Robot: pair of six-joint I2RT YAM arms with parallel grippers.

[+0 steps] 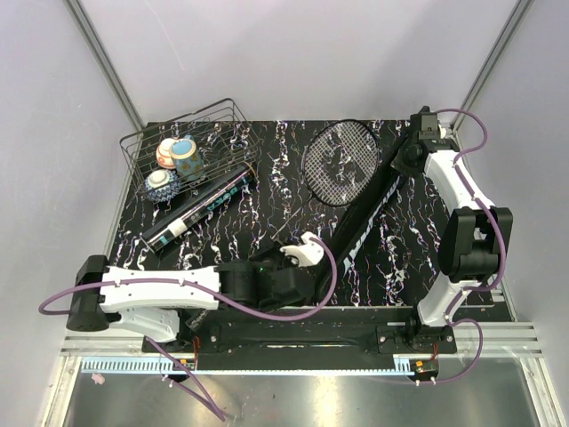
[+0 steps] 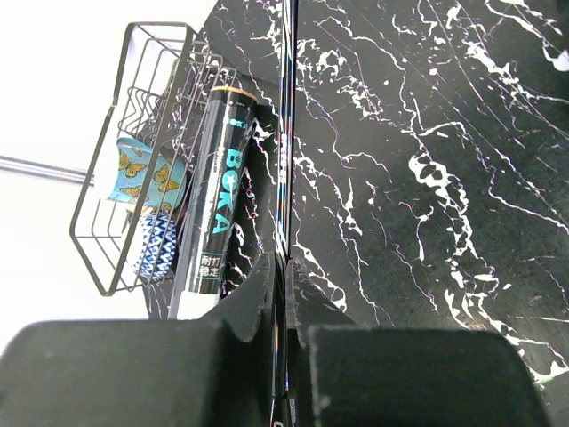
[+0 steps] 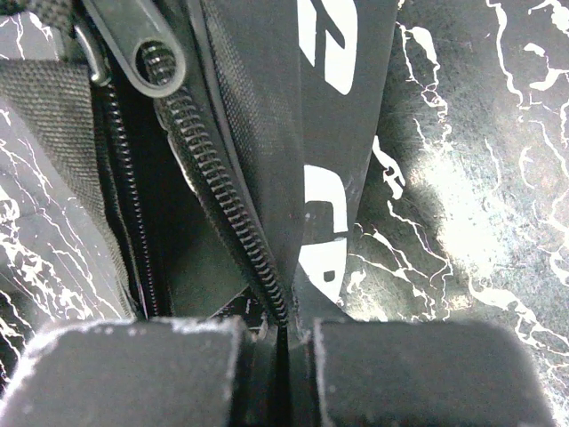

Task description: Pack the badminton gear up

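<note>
Grip is tight on both sides. My left gripper point(image 1: 300, 253) is clenched on the thin black shaft of a badminton racket point(image 2: 283, 160). The shaft runs straight out from between my pads and on across the black marbled table point(image 1: 284, 178). In the top view the racket's oval strung head point(image 1: 342, 165) sits over the far middle of the table, just beside the upper stretch of the bag. I cannot tell whether the head rests on the surface or hangs above it.

My right gripper point(image 1: 414, 149) is at the far right corner, pinched shut on the edge of the black racket bag point(image 1: 369, 213), right beside its zipper teeth point(image 3: 236, 205). The zipper is parted, with the zipper pull point(image 3: 147, 53) lying further up the opening. From my fingers the bag stretches diagonally toward the near middle of the table, white lettering showing on its side.

Off to the left, the black BOKA tube point(image 1: 200, 209) lies against the near side of the wire basket point(image 1: 133, 147). The basket holds three patterned bowls point(image 1: 162, 184).
</note>
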